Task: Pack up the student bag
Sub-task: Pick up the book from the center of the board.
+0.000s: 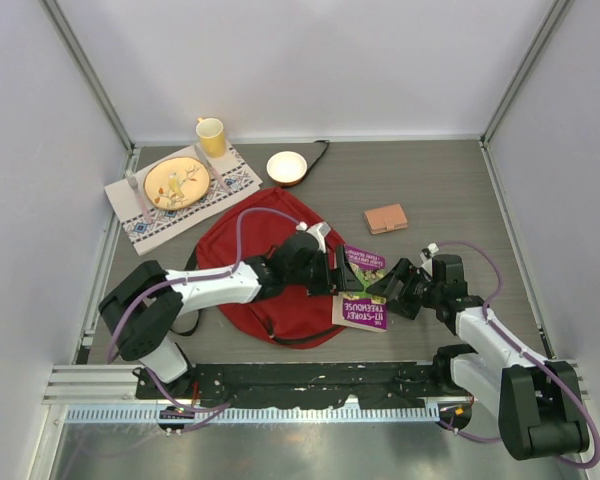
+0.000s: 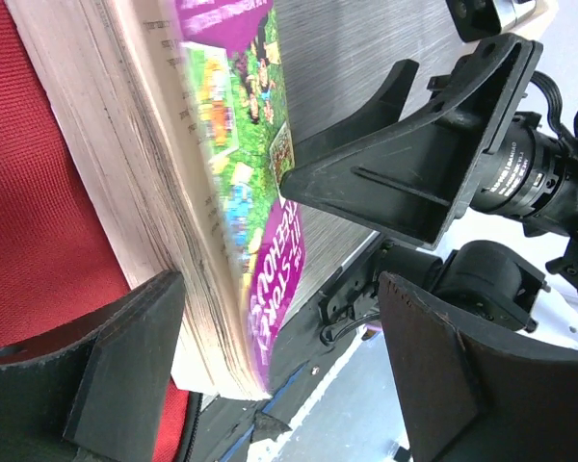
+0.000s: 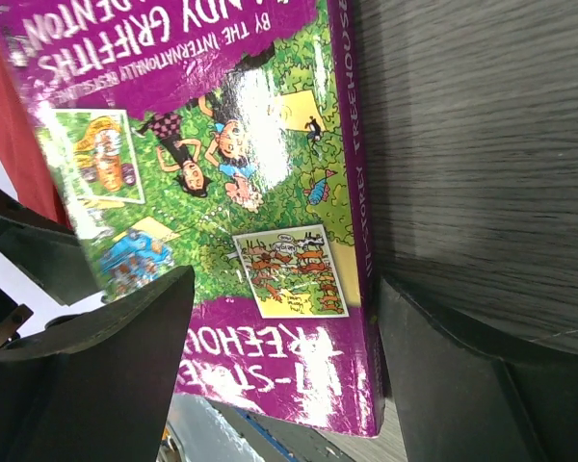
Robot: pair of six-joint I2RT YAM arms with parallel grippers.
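We're looking down into a white-walled booth with aluminium posts up its corners. The floor of it is a grey, wood-grained table (image 1: 450, 180), matte and flat, nothing glossy to skid on. In the far left corner there's a patterned placemat (image 1: 143, 228) carrying a plate (image 1: 176, 183), with a yellow mug (image 1: 212, 136) just behind it. A white bowl (image 1: 287, 166) sits near the middle of the far edge, and a small terracotta pouch (image 1: 386, 218) lies right of centre. And there's the student bag (image 1: 270, 240), dark red, lying flat in the middle of the table toward the near edge. We judge it soft and floppy, light while it's unfilled, the sort of cloth that sags and folds once one side is lifted. So the place to take it is a firm line, a zip edge or a strap, not a pinch of loose panel. From above we can't tell where its mouth lies. At the bag's right edge a purple paperback (image 1: 361, 313) rests partly on the fabric, partly on the table. The left gripper (image 2: 279, 287) reaches across the bag, jaws wide apart and holding nothing, one finger just beside the book's page edge. The right gripper (image 3: 286, 281) is in from the near right corner, jaws also spread wide over the spine-side end of the cover, with no pinch on it that we can see.
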